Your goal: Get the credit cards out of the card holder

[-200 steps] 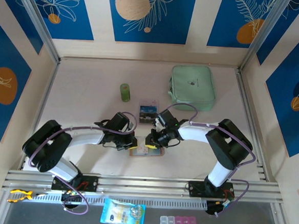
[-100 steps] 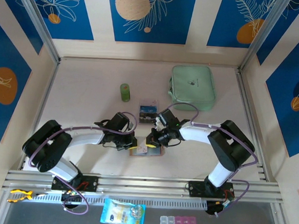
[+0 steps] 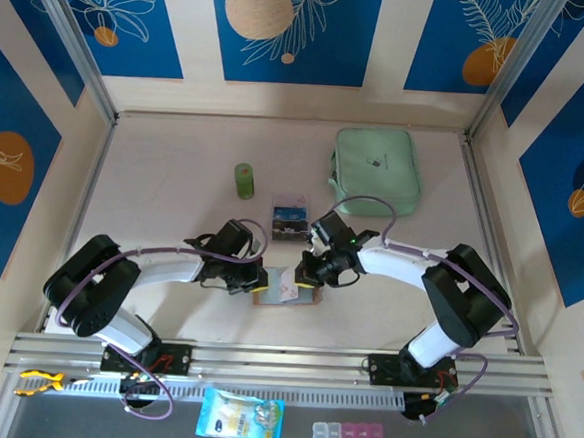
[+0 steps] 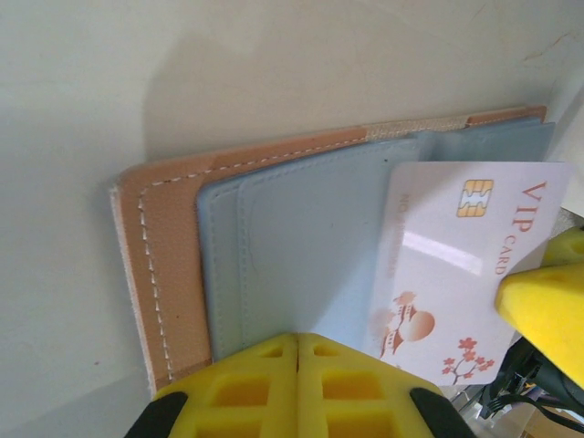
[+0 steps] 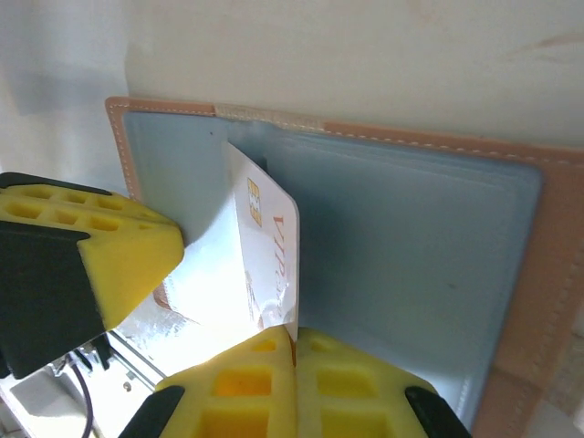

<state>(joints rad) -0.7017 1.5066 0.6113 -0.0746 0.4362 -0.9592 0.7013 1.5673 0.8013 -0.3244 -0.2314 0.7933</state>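
Quick update from us: the pale pinkish-white VIP card (image 4: 456, 265) is visibly further out than a second ago. Back then we could barely pick it out against the small flat pinkish-tan leather-like card holder (image 3: 284, 299). Now it stands tilted up off the grey inner pocket, and the right arm's elbow has swung out toward the right edge of the tabletop (image 3: 174, 191).

The right hand (image 5: 294, 351) is closed on the card's edge — in its wrist view the card runs straight into the seam between the yellow fingers. The left hand (image 4: 297, 360) has its fingers pressed together with nothing between them that we can see, tips down on the holder's grey inner face. It hasn't budged, so we reckon it's pinning the thing in place.

The holder lies open and flat close to the near edge of the tabletop, roughly mid-width. A couple of small dark printed cards (image 3: 288, 222) lie further back, toward the middle.

Our read: this card is nearly free — though we can't tell if its lower corner has cleared the pocket, or whether more cards sit inside.
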